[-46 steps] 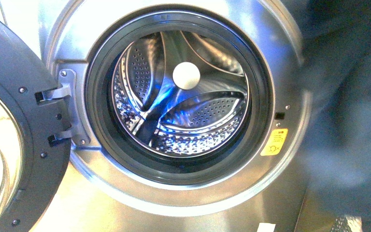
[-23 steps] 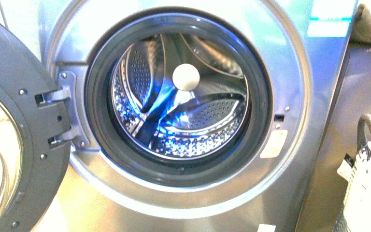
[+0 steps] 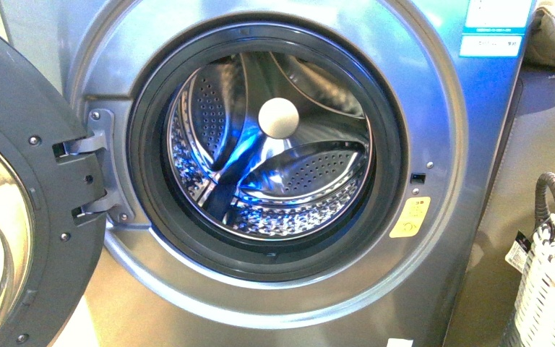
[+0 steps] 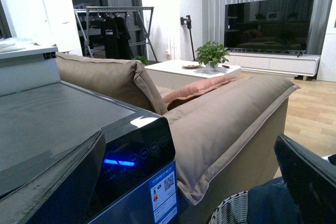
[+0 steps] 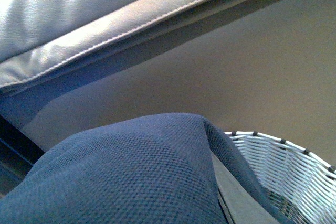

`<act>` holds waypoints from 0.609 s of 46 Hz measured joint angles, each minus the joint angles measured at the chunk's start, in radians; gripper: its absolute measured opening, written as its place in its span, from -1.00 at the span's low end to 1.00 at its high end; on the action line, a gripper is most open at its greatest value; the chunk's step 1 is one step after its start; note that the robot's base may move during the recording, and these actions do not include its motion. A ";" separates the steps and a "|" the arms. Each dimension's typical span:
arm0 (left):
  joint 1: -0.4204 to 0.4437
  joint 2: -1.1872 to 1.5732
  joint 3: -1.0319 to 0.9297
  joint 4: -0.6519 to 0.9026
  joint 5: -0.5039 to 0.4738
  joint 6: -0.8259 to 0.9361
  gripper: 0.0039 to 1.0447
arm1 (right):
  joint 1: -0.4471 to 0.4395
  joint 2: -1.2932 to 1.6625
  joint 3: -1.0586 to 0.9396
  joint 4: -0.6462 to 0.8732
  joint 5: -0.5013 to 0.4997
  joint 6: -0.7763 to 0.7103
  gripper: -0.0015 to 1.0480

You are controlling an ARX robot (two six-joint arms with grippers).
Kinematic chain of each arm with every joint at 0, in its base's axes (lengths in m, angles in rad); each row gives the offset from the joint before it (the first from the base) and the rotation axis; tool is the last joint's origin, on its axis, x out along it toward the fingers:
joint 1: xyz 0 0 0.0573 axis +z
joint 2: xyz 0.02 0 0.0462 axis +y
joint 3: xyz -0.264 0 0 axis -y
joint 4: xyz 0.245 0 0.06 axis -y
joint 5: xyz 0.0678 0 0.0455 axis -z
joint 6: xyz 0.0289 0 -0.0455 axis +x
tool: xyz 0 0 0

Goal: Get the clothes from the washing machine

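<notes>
The washing machine [image 3: 470,144] stands with its door swung open and its steel drum [image 3: 296,173] empty. The clothes [image 5: 131,177], navy mesh fabric, cover the lower left and middle of my right wrist view, bulging just beside the rim of the white woven basket [image 5: 283,166]. The fabric hides my right gripper, so I cannot tell its grip. My left gripper [image 4: 178,192] shows fingers wide apart, holding nothing. The basket sits right of the washer, so my right arm is nearer for the drop.

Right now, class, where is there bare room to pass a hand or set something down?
The perforated drum, ringed by the door seal, is empty. The woven basket's inside is bare beyond the navy garment, which crowds its rim.
</notes>
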 joint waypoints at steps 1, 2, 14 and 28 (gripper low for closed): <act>0.000 0.000 0.000 0.000 0.000 0.000 0.88 | 0.001 0.009 0.005 -0.005 0.000 0.002 -0.89; 0.000 0.000 0.000 0.000 0.000 0.000 0.88 | 0.003 0.018 0.009 -0.014 0.000 0.004 -0.89; 0.000 0.000 0.000 0.000 0.000 0.000 0.88 | 0.058 0.089 -0.019 -0.175 0.050 -0.035 -0.89; 0.000 0.000 0.000 0.000 0.000 0.000 0.88 | 0.086 0.267 -0.113 -0.175 0.091 -0.099 -0.33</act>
